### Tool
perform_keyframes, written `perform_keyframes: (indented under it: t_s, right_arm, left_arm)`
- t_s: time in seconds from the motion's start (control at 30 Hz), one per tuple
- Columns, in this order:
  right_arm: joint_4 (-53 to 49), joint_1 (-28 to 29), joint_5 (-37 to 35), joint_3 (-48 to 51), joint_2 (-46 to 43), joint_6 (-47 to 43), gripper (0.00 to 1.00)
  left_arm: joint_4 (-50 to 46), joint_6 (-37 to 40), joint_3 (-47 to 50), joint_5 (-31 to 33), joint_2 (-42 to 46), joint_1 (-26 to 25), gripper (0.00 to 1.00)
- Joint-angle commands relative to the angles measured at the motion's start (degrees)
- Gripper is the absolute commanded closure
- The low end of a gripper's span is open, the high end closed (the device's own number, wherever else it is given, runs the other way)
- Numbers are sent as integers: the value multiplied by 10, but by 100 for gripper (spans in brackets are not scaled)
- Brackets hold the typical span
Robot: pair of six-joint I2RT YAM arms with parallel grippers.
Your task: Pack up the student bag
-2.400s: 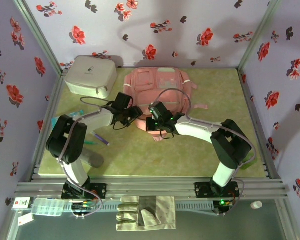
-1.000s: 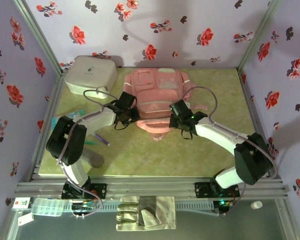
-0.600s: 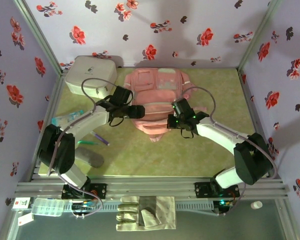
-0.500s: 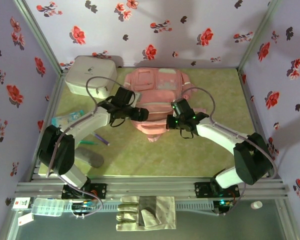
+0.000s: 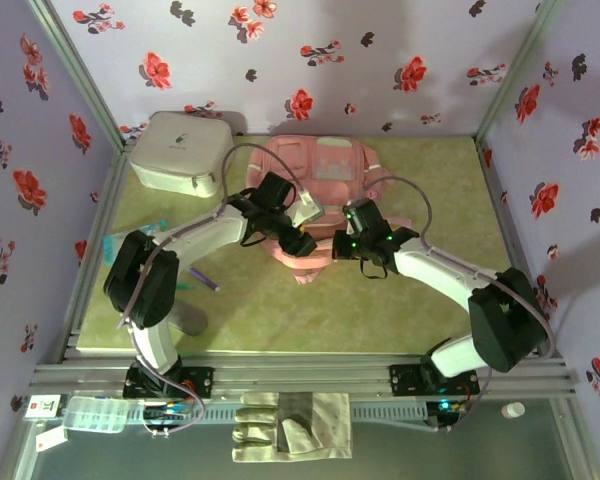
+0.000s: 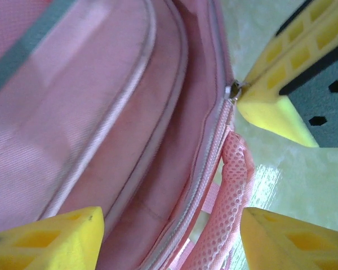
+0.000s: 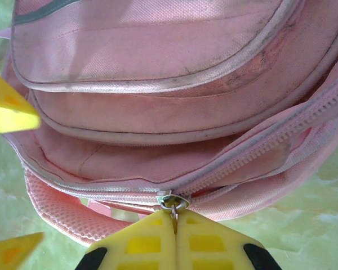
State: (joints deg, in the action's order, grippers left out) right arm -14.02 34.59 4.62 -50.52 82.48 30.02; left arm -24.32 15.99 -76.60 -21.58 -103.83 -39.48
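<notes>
Bag (image 5: 320,165) is lying partly unzipped, apparently nothing packed; we are pinching its zip pull (image 7: 172,203) with right gripper (image 7: 174,216), left gripper (image 6: 169,218) gaping empty alongside.

Bare mat (image 5: 445,185) right of student bag (image 5: 325,162)

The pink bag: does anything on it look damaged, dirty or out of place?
Only dirt stands out: grey smudges run along the pocket seams of the bag. The zip looks whole, and the right gripper is shut on its pull. No tear shows.
</notes>
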Motion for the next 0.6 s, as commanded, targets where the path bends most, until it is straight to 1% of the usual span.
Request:
perform_keyframes:
  t_s: [0.0, 0.1, 0.23, 0.33, 0.47, 0.57]
  right_arm:
    - [29, 0, 12, 4, -18, 12, 100]
    - [33, -1, 13, 6, -16, 14, 100]
    - [33, -1, 7, 6, -15, 16, 100]
    - [26, 0, -2, 7, -18, 16, 100]
    - [6, -1, -33, 8, -22, 11, 100]
    - [-13, -2, -64, 8, -23, 8, 100]
  left_arm:
    - [-31, 65, -36, -33, -29, -4, 38]
    - [-44, 81, -51, -53, -50, -7, 42]
    - [-60, 93, -71, -54, -79, -7, 51]
    - [-54, 92, -75, -37, -87, -7, 57]
    - [-33, 78, -68, -11, -85, -2, 66]
    - [-23, 80, -58, -10, -78, 3, 76]
